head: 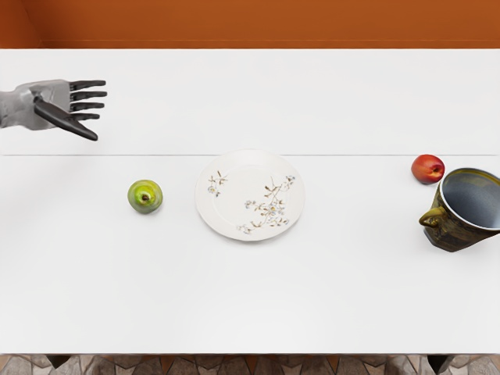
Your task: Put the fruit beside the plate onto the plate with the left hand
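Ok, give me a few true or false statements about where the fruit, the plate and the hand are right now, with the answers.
1. The green fruit lies on the table to the left of the plate. True.
2. The left hand is holding the green fruit. False: it is open at the far left, well apart from that fruit.
3. The red fruit sits on the plate. False: it lies on the table next to the mug.
4. Neither fruit is on the plate. True.
5. The mug stands left of the plate. False: it is at the right edge.
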{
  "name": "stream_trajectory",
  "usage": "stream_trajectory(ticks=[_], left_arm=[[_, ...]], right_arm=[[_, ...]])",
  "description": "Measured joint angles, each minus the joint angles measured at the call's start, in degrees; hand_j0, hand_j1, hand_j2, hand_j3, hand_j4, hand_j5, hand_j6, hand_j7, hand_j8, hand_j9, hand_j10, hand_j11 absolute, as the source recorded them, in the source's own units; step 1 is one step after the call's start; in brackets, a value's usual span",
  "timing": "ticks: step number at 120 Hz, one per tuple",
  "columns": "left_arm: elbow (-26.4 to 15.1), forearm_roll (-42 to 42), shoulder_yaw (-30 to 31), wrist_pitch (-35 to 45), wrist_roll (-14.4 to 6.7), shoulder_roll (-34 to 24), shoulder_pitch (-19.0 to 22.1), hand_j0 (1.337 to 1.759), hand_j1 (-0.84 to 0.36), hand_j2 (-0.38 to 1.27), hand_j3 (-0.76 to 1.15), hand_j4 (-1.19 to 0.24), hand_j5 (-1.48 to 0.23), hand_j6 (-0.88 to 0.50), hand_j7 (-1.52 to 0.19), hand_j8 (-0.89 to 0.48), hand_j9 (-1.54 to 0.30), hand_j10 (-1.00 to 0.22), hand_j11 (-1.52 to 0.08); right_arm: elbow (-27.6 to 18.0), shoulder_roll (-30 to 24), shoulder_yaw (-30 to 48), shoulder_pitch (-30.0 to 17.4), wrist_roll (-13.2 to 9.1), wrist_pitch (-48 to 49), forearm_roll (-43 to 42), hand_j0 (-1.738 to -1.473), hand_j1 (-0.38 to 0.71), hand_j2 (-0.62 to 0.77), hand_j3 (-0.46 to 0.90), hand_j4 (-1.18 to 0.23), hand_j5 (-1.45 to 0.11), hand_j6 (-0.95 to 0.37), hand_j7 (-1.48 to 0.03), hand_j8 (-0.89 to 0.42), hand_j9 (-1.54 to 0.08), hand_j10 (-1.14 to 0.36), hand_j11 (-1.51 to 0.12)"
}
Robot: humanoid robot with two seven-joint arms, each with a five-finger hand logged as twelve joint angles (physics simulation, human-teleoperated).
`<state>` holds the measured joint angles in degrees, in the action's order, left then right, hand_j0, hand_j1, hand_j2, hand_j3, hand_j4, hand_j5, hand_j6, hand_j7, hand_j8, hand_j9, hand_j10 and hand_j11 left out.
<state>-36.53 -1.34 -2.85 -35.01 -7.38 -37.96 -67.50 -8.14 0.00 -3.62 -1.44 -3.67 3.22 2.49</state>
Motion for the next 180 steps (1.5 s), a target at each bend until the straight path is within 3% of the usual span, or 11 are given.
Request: stream_trajectory(ticks=[31, 52, 69, 86, 122, 126, 137, 150, 180], left_arm=[[-0.18, 4.69, -1.99, 0.0, 0.69, -0.67, 1.03, 1.658, 0.35, 0.0, 0.0, 0.0, 0.0, 0.0, 0.0, 0.0, 0.0, 0.0, 0.0], [-3.19, 21.63, -17.67, 0.0, 5.27, -0.28, 9.79, 1.658, 0.35, 0.0, 0.0, 0.0, 0.0, 0.0, 0.0, 0.0, 0.0, 0.0, 0.0], [-6.68, 31.2, -25.35, 0.0, 8.86, -0.44, 12.53, 1.658, 0.35, 0.0, 0.0, 0.0, 0.0, 0.0, 0.0, 0.0, 0.0, 0.0, 0.0], [-8.8, 34.31, -28.14, 0.01, 10.26, -1.03, 14.53, 1.658, 0.35, 0.0, 0.0, 0.0, 0.0, 0.0, 0.0, 0.0, 0.0, 0.0, 0.0], [-10.01, 35.86, -28.69, 0.01, 11.17, -1.69, 16.51, 1.658, 0.35, 0.0, 0.0, 0.0, 0.0, 0.0, 0.0, 0.0, 0.0, 0.0, 0.0], [-10.11, 36.67, -28.69, 0.01, 12.29, -1.68, 16.24, 1.658, 0.35, 0.0, 0.0, 0.0, 0.0, 0.0, 0.0, 0.0, 0.0, 0.0, 0.0], [-10.29, 41.68, -28.72, 0.01, 18.79, -1.52, 15.65, 1.658, 0.35, 0.0, 0.0, 0.0, 0.0, 0.0, 0.0, 0.0, 0.0, 0.0, 0.0], [-10.87, 47.92, -28.76, 0.02, 24.46, -1.59, 15.92, 1.658, 0.35, 0.0, 0.0, 0.0, 0.0, 0.0, 0.0, 0.0, 0.0, 0.0, 0.0], [-15.53, 56.5, -28.92, 0.02, 30.64, -1.24, 19.68, 1.658, 0.35, 0.0, 0.0, 0.0, 0.0, 0.0, 0.0, 0.0, 0.0, 0.0, 0.0]], right_arm=[[0.22, 0.0, 0.07, 0.03, 0.17, -0.05, 0.0, -1.658, -0.32, 0.0, 0.0, -0.02, -0.03, -0.02, -0.03, -0.02, -0.03, -0.02, -0.03], [0.37, 0.0, 0.11, -0.03, 0.23, -0.06, 0.04, -1.658, -0.32, 0.0, 0.0, -0.02, -0.03, -0.02, -0.03, -0.02, -0.03, -0.02, -0.03], [0.4, 0.0, 0.14, -0.06, 0.27, -0.06, 0.08, -1.658, -0.32, 0.0, 0.0, -0.02, -0.03, -0.02, -0.03, -0.02, -0.03, -0.02, -0.03], [0.42, 0.0, 0.18, -0.24, 0.31, -0.08, 0.09, -1.658, -0.32, 0.0, 0.0, -0.02, -0.03, -0.02, -0.03, -0.02, -0.03, -0.02, -0.03], [0.49, 0.0, 0.19, -0.4, 0.33, -0.11, 0.12, -1.658, -0.32, 0.0, 0.0, -0.02, -0.03, -0.02, -0.03, -0.02, -0.03, -0.02, -0.03], [0.49, 0.0, 0.19, -0.4, 0.33, -0.11, 0.11, -1.658, -0.32, 0.0, 0.0, -0.02, -0.03, -0.02, -0.03, -0.02, -0.03, -0.02, -0.03], [0.49, 0.0, 0.19, -0.41, 0.33, -0.13, 0.12, -1.658, -0.32, 0.0, 0.0, -0.02, -0.03, -0.02, -0.03, -0.02, -0.03, -0.02, -0.03], [0.49, 0.0, 0.19, -0.37, 0.32, -0.11, 0.13, -1.658, -0.32, 0.0, 0.0, -0.02, -0.03, -0.02, -0.03, -0.02, -0.03, -0.02, -0.03], [0.5, 0.0, 0.19, -0.39, 0.33, -0.14, 0.13, -1.658, -0.32, 0.0, 0.0, -0.02, -0.03, -0.02, -0.03, -0.02, -0.03, -0.02, -0.03]])
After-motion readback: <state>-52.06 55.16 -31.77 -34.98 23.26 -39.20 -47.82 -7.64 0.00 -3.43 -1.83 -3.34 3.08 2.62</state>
